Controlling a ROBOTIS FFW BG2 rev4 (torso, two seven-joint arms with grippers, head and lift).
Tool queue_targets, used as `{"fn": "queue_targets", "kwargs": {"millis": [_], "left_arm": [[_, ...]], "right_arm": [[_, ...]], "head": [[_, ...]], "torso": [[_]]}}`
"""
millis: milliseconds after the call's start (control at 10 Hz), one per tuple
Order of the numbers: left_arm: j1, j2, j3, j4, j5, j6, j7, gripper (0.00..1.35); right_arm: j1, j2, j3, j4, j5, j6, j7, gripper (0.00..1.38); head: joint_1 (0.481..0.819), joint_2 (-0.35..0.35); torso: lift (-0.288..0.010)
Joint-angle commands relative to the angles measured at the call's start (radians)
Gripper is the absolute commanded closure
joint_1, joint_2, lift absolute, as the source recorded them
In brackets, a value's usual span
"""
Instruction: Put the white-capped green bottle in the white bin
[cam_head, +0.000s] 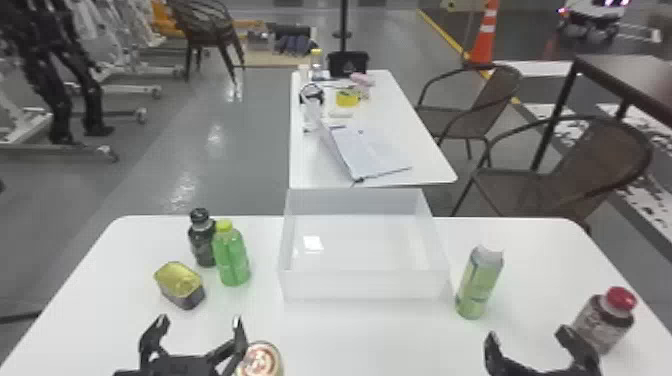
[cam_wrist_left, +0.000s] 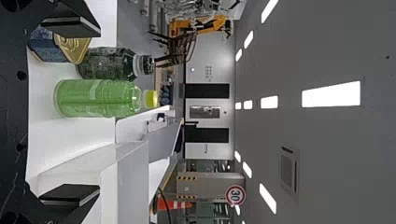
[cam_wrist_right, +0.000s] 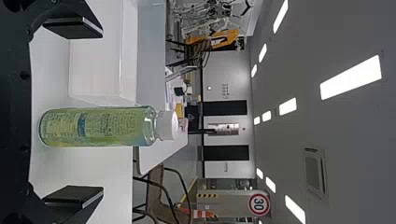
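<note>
Hand (cam_head: 528, 334) (right) open, white-capped bottle (cam_head: 478, 284) apparently ahead.

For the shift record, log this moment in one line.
right gripper open | left gripper open | white-capped green bottle ungrasped, upright on table, outside white bin

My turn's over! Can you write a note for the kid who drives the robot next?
Right gripper: open, empty, nearest the job's bottle.
Left gripper: open, empty, near the can.
White-capped green bottle: upright on the table, right of the white bin.
Done: nothing in the bin yet.
Left: grasp that bottle, lift it over the wall, set it inside. Skip the yellow-capped one.
</note>
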Motion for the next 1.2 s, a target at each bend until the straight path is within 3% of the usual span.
{"fn": "queue_targets", "kwargs": {"millis": [0,800,1000,1100], "left_arm": [[0.0,-0.003,0.0,0.0,-0.001,-0.001,0.0,0.13],[0.002,-0.003,0.0,-0.003,0.007,0.016,0.0,0.13],[0.003,-0.003,0.002,-0.003,0.009,0.016,0.0,0.13],[0.003,-0.003,0.002,-0.003,0.012,0.016,0.0,0.13]], "right_arm": [[0.0,0.0,0.0,0.0,-0.002,0.0,0.0,0.11],[-0.011,0.003,-0.011,0.032,-0.044,0.017,-0.054,0.11],[-0.063,-0.014,-0.028,0.112,-0.069,0.017,-0.054,0.11],[-0.1,-0.041,-0.028,0.15,-0.052,0.017,-0.051,0.11]], "head": [[0.549,0.0],[0.549,0.0],[0.549,0.0],[0.549,0.0]], "torso": [[-0.1],[-0.1],[-0.1],[-0.1]]}}
